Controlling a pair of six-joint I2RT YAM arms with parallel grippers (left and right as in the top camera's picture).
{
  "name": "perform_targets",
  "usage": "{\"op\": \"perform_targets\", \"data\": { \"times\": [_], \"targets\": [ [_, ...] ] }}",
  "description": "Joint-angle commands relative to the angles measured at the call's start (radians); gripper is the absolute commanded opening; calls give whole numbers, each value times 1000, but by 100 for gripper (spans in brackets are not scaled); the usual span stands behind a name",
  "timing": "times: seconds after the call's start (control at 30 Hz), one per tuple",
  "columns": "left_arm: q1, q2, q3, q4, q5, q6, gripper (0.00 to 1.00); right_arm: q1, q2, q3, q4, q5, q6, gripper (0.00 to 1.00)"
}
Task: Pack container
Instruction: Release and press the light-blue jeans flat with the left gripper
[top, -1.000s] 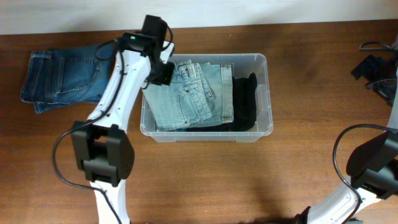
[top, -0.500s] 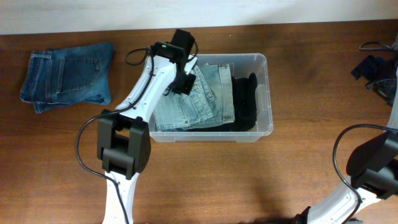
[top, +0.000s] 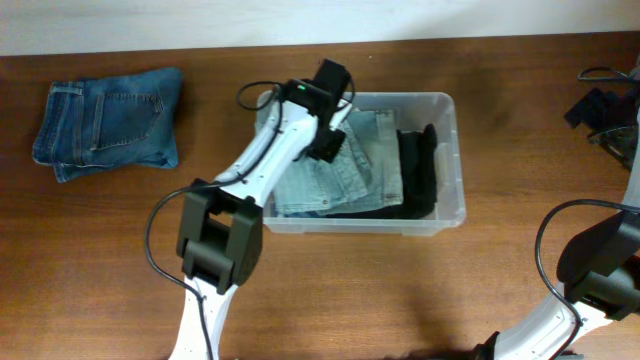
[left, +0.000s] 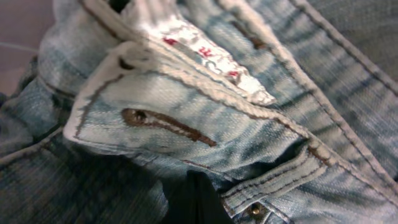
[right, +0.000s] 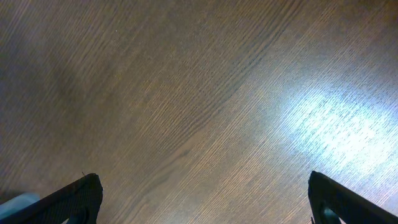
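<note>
With my left claw (top: 328, 152) clenched on the pale jeans (top: 352, 182) inside the container (top: 455, 165), lifting without letting go could have pulled them back out.

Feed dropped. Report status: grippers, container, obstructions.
Left gripper shut, on light jeans inside container. Right gripper open over table. Dark jeans unpacked, far left. Nothing blocking container.

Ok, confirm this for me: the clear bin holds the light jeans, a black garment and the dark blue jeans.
Not quite. The container holds the light jeans and the black garment, but the dark blue jeans lie folded on the table outside it, as the overhead view shows.
</note>
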Motion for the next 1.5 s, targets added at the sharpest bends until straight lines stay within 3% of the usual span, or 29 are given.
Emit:
{"op": "perform_targets", "data": {
  "times": [0.0,0.13,0.53,1.47],
  "targets": [
    [-35,31,27,-15,-4,15,1,-1,11,-3,0,15,6,98],
    [-34,31,119,-89,-77,-5,1,-1,11,-3,0,15,6,98],
    [34,31,406,-353,-309,-282,1,-1,11,-3,0,15,6,98],
    [96,198,378,-275,-175,-307,1,-1,11,-3,0,15,6,98]
  ]
}}
